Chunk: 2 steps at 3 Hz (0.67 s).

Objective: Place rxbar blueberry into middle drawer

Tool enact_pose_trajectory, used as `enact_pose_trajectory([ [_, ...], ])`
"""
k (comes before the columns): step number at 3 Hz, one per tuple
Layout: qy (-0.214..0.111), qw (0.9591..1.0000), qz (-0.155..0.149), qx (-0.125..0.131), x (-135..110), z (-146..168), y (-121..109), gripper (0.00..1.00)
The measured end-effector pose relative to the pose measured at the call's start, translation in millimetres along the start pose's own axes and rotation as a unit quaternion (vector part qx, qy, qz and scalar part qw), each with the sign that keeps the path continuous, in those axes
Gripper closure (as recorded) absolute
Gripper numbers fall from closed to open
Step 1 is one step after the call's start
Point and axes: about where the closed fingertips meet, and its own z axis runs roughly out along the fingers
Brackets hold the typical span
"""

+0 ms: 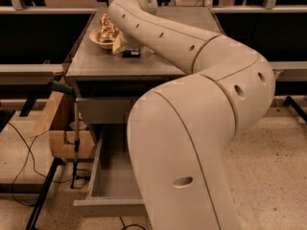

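Gripper (123, 45), state impossible to tell, hangs by the rxbar blueberry (131, 53) on the grey tabletop (96, 67); middle drawer (111, 207) open below.

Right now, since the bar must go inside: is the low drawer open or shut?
Open: the drawer is pulled out below the table, its floor showing. The gripper is up on the table, by the bowl.

arm (192, 128): smooth matt cream plastic shell; end effector (126, 47), low over the bench (91, 66) beside the bowl (100, 36): same cream finish; bench: dull grey metal; middle drawer (110, 207): matt grey metal; rxbar blueberry (131, 53): dark wrapper; box (62, 128): brown cardboard
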Motion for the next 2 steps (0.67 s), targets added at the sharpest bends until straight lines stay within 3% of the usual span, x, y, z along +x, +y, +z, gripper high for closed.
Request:
enact_pose_trajectory([
  [1, 0.001, 1.0, -0.003, -0.001, 1.1, 2.3, 2.4, 0.23],
  [2, 0.001, 1.0, -0.005, -0.002, 1.8, 3.9, 4.6, 0.39],
])
